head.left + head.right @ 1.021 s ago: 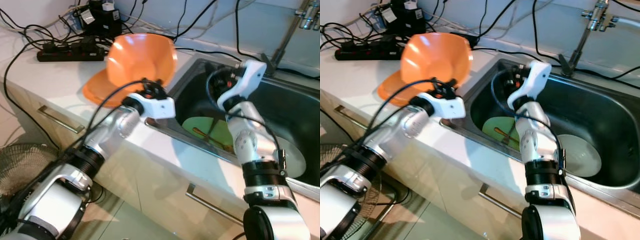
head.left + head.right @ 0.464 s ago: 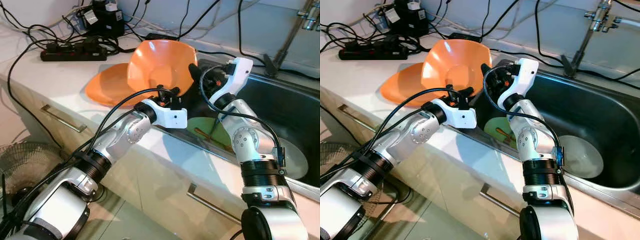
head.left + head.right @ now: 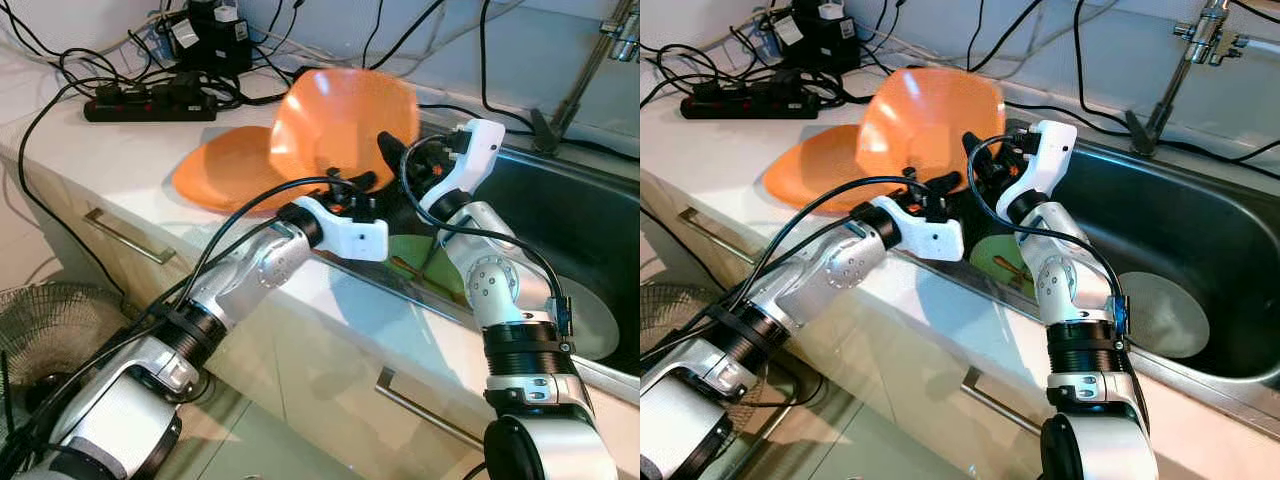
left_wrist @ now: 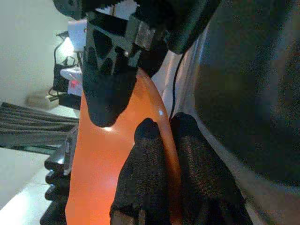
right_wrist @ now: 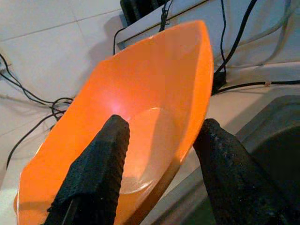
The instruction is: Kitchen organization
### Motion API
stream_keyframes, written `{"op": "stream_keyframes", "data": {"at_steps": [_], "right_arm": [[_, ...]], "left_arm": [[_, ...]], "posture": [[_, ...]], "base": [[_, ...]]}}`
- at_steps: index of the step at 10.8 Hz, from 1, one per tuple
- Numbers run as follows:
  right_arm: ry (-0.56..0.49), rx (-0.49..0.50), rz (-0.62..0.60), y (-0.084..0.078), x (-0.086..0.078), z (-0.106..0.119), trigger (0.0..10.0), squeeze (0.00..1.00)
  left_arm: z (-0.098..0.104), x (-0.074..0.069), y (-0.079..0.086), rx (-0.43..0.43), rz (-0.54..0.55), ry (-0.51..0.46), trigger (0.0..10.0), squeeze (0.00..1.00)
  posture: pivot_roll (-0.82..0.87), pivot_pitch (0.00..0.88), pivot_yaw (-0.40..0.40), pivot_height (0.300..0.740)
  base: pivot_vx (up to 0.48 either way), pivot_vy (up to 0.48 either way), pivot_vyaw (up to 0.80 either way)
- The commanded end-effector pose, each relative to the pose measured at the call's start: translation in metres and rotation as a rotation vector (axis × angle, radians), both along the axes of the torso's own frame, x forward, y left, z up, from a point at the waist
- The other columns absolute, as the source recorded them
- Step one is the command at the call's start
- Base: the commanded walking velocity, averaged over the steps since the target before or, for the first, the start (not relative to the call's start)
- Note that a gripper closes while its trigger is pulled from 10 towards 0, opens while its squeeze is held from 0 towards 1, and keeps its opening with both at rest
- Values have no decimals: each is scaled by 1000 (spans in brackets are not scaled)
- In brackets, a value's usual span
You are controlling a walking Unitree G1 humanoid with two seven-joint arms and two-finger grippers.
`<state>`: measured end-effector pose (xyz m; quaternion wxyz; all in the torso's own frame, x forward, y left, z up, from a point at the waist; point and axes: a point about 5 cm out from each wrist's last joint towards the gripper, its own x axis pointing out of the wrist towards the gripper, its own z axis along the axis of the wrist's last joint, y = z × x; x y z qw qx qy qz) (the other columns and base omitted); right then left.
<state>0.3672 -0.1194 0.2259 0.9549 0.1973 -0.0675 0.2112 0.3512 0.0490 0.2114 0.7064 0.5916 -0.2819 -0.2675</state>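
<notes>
Orange bowl [image 3: 335,125] nearer sink [image 3: 590,215] — base hidden

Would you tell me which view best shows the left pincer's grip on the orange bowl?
The left wrist view: both fingers pinch the bowl rim. The eye views show the tilted bowl from afar; the right wrist view shows its inside.

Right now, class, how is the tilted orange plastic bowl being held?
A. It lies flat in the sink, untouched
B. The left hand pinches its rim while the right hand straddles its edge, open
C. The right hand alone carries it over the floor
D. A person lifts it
B: in the left wrist view the left hand is shut on the rim of the orange plastic bowl, and the right hand has open fingers either side of its edge.
</notes>
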Motion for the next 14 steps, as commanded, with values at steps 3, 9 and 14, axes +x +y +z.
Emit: {"op": "stream_keyframes", "data": {"at_steps": [3, 9, 14], "right_arm": [[23, -7, -20, -3, 1, -3, 10000, 0], [28, -4, -43, -6, 2, -4, 0, 0], [26, -13, -23, -3, 2, -3, 0, 0]], "left_arm": [[0, -8, -6, 7, -55, -12, 10000, 0], [-2, -8, -3, 16, -45, -12, 10000, 0], [1, -9, -6, 28, -58, -50, 10000, 0]], "posture": [[165, 57, 8, 740], [166, 61, 8, 740], [165, 63, 7, 740]], "base": [[0, 0, 0], [0, 0, 0], [0, 0, 0]]}}
